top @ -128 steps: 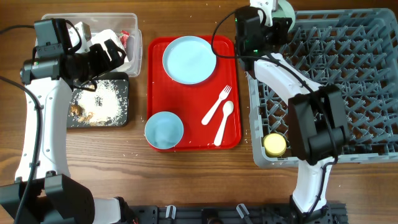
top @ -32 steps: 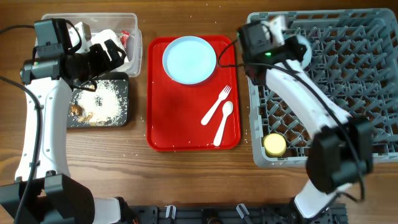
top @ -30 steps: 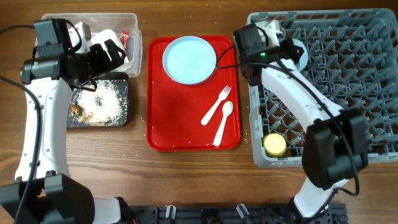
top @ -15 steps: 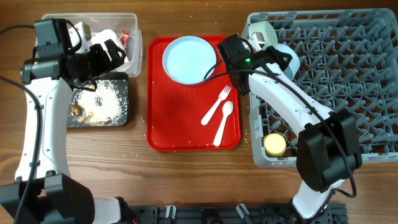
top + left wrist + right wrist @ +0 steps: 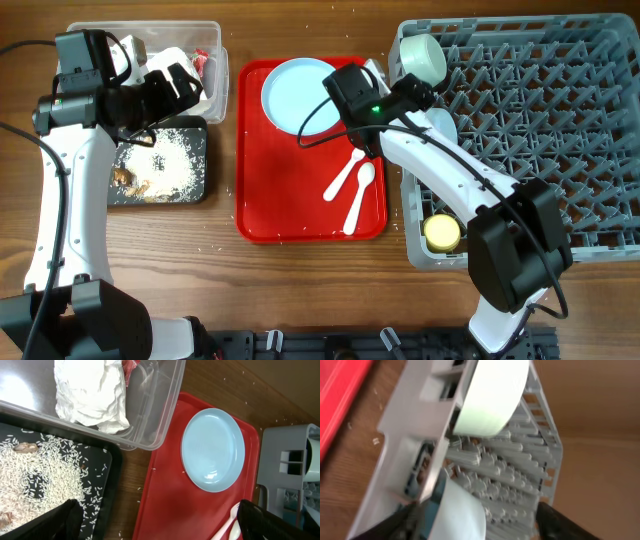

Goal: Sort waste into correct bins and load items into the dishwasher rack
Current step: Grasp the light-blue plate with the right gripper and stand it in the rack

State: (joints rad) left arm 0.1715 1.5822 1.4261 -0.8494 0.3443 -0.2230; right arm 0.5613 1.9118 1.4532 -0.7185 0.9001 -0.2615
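Note:
The grey dishwasher rack (image 5: 540, 150) holds a pale green bowl (image 5: 420, 58) on edge at its back left corner, a light blue bowl (image 5: 441, 124) just in front of it, and a yellow cup (image 5: 441, 232) at the front left. My right gripper (image 5: 412, 98) is open at the rack's left wall. In the right wrist view the green bowl (image 5: 492, 395) and blue bowl (image 5: 462, 512) stand in the rack (image 5: 520, 475). The blue plate (image 5: 304, 95), fork (image 5: 348, 168) and spoon (image 5: 360, 195) lie on the red tray (image 5: 280, 190). My left gripper (image 5: 185, 85) hangs open and empty over the clear tub (image 5: 215, 45).
A crumpled white napkin (image 5: 90, 392) with a red scrap lies in the clear tub (image 5: 155, 415). The black tray (image 5: 160, 165) holds rice and brown bits. Loose grains dot the wooden table around the red tray (image 5: 170, 495). The plate (image 5: 213, 450) shows in the left wrist view.
The right gripper has opened, left the light blue bowl standing in the rack, and drawn back left toward the red tray. The left arm has not moved.

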